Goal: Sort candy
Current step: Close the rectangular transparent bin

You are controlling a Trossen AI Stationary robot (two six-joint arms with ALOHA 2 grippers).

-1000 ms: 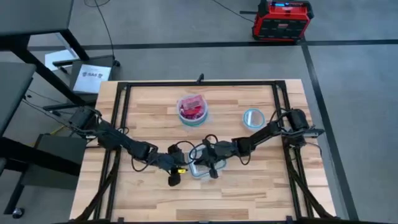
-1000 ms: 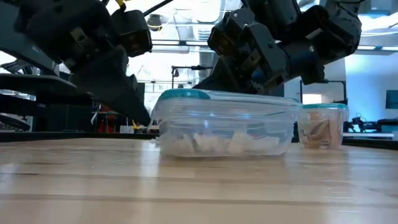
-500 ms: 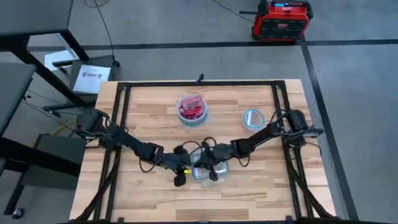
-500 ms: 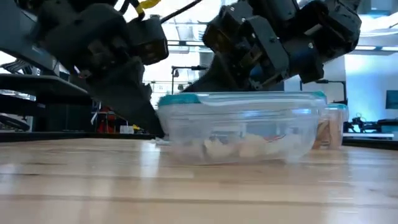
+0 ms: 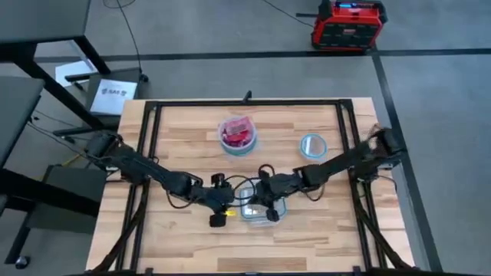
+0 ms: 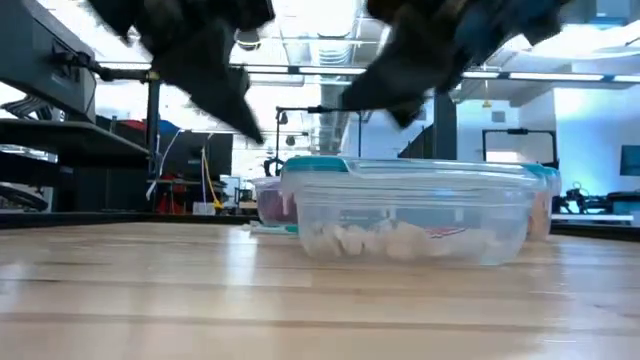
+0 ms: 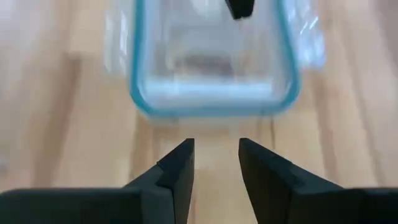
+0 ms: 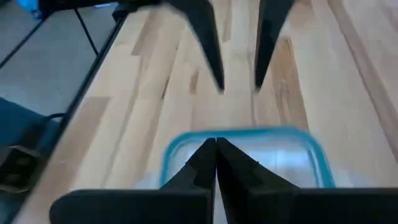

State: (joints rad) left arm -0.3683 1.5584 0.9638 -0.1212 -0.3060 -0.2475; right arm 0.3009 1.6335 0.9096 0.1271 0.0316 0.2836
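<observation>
Wooden table (image 5: 307, 230) | tub (image 5: 261, 211) between arms | left fingers (image 7: 177, 171) apart | right fingers (image 8: 205, 158) closed, empty

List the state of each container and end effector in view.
Rectangular tub: lid on, upright, whitish candy inside.
Round bowl: upright, holds red candy.
Small bowl: upright, contents unclear.
Left end effector: open, empty, beside the tub.
Right end effector: shut, over the tub.
</observation>
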